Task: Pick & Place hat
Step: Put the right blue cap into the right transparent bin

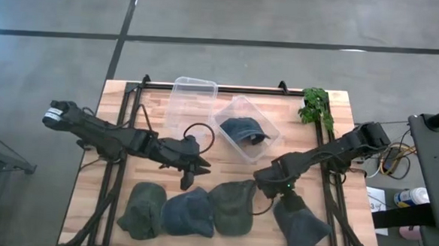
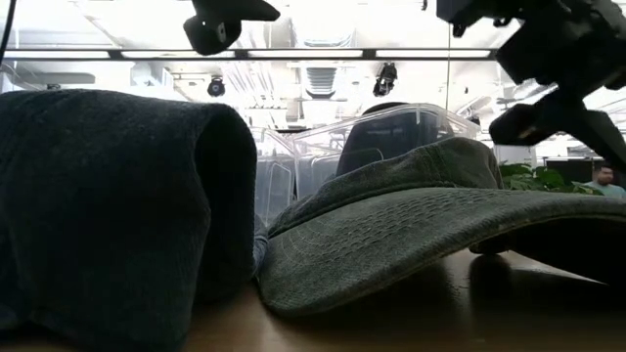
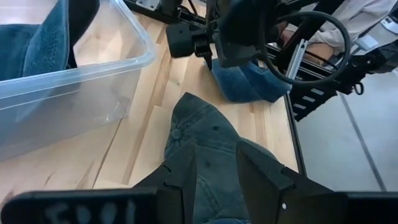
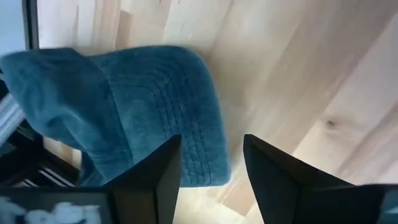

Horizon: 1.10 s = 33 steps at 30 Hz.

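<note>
Four hats lie in a row along the table's near edge: a green one (image 1: 141,209), a blue one (image 1: 188,212), a green one (image 1: 232,206) and a blue one (image 1: 301,225). A fifth, blue hat (image 1: 243,129) sits in a tilted clear bin (image 1: 268,125). My left gripper (image 1: 194,173) is open, above the table just far of the middle hats. Its wrist view shows the green hat's crown (image 3: 199,143) between the fingers. My right gripper (image 1: 265,182) is open, between the green hat and the blue hat, over the blue hat's brim (image 4: 155,106). The low view shows only dark parts of the arms above the hats.
An empty clear bin (image 1: 193,99) stands toward the far edge beside the tilted one. A green plant (image 1: 316,105) lies at the far right corner. Bare wood shows at the table's left side (image 1: 121,133) and between the bins and the hat row.
</note>
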Tool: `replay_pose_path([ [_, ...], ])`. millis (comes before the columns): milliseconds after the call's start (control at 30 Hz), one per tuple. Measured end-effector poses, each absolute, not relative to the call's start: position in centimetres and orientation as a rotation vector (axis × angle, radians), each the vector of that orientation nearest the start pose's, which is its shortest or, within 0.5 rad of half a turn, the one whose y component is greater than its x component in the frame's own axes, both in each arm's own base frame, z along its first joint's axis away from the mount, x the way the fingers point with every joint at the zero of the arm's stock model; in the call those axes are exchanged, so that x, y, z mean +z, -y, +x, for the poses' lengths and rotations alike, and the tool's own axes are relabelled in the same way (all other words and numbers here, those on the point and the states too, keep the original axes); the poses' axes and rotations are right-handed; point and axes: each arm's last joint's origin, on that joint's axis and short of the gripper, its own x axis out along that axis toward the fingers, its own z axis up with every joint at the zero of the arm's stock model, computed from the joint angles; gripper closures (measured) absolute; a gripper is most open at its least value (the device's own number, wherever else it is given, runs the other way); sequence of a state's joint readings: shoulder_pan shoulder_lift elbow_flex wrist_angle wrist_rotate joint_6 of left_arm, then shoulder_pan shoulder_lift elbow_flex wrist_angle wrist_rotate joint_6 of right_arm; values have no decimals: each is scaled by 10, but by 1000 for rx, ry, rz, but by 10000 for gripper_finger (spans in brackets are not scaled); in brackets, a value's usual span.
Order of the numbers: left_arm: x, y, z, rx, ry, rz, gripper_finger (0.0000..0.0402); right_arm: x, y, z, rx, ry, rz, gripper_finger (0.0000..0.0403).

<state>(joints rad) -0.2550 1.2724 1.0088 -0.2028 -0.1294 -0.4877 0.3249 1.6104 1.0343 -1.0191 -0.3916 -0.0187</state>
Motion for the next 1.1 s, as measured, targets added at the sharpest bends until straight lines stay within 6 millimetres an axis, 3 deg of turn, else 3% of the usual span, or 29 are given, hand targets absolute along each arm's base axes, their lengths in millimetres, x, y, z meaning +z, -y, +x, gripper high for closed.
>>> replay_pose_path([
  [200,297,72,276,20,-500,-373,296,175,-85,246,624,-1639,136,239],
  [600,260,75,287,55,-613,-413,296,163,-72,252,744,-1599,219,239],
  [933,259,76,288,53,-609,-416,296,142,-74,257,799,-1661,237,239],
  [1100,258,75,288,53,-610,-411,296,141,-77,257,884,-1647,361,241],
])
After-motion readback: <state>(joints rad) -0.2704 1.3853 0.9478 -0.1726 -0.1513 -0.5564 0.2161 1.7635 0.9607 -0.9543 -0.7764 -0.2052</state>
